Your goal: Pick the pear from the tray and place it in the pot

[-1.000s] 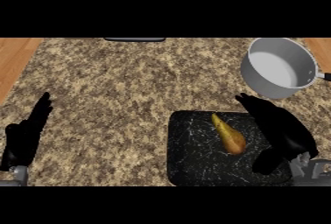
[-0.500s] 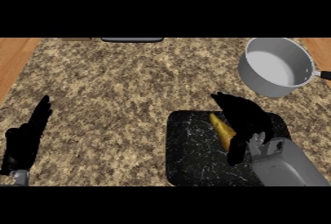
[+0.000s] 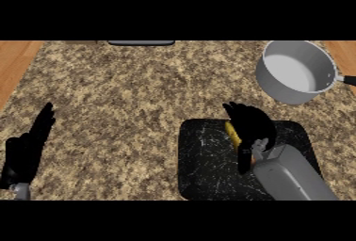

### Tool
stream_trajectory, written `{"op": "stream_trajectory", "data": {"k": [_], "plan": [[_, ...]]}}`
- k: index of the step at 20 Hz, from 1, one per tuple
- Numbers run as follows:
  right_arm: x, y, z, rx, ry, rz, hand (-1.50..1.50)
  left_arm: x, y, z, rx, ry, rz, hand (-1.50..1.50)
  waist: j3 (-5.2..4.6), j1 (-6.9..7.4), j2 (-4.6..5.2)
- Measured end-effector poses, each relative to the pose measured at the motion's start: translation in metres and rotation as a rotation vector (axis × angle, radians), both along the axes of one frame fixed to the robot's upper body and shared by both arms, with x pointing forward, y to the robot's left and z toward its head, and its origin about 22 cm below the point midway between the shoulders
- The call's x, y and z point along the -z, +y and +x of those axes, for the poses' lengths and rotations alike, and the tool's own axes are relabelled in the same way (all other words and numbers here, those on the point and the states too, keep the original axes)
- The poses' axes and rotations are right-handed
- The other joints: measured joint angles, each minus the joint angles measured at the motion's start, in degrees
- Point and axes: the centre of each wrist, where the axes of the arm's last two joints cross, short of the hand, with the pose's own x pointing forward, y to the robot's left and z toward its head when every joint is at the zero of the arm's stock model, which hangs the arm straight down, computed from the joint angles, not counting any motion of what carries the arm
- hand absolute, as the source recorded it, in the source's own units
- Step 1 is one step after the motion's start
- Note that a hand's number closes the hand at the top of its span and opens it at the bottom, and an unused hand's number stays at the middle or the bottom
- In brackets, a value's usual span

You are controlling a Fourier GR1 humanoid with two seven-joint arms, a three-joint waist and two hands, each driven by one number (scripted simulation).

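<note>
The yellow-orange pear (image 3: 233, 133) lies on the black tray (image 3: 207, 165) at the counter's front right; only a thin strip of it shows. My right hand (image 3: 252, 128) lies over the pear from its right side and hides most of it. Its fingers reach toward the tray's far edge and its thumb hangs down on the near side, not closed round the fruit. The grey metal pot (image 3: 295, 70) stands at the back right, apart from the tray, with its dark handle pointing right. My left hand (image 3: 26, 151) rests open at the front left.
The speckled stone counter (image 3: 125, 94) spreads between my two hands. A dark flat object (image 3: 141, 43) sits at the back edge. Wood strips (image 3: 15, 61) border the counter at both sides.
My right hand has moved left across the tray and now covers the pear, which lay in plain sight before. The left hand has barely moved.
</note>
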Motion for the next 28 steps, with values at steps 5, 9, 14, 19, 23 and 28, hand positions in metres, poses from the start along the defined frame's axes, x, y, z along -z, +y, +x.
{"op": "stream_trajectory", "data": {"k": [5, 9, 14, 19, 23, 28], "plan": [[0.012, 0.001, 0.012, 0.02, 0.023, -0.029, -1.5, -0.001, 0.003, -0.003, -0.001, -0.004, -0.005, 0.0, 0.0, 0.01, 0.0], [0.023, 0.0, 0.009, 0.029, 0.031, -0.046, -1.5, -0.001, 0.002, -0.003, -0.001, -0.001, -0.005, 0.0, 0.0, -0.06, -0.01], [0.031, -0.004, 0.019, 0.036, 0.032, -0.062, -1.5, 0.001, 0.005, 0.001, -0.003, -0.003, -0.004, 0.0, 0.01, -0.08, 0.01], [0.046, -0.004, 0.016, 0.04, 0.04, -0.072, -1.5, 0.002, 0.005, 0.003, -0.006, -0.008, -0.005, 0.0, 0.0, -0.1, -0.01], [0.054, -0.004, 0.023, 0.012, 0.056, -0.076, 1.5, 0.003, 0.004, 0.005, -0.001, -0.006, -0.003, 0.0, 0.0, -0.05, 0.01], [0.054, 0.002, 0.02, -0.049, 0.034, -0.077, 1.5, 0.004, 0.004, 0.001, 0.002, -0.002, -0.01, 0.0, -0.03, -0.07, -0.08]]}}
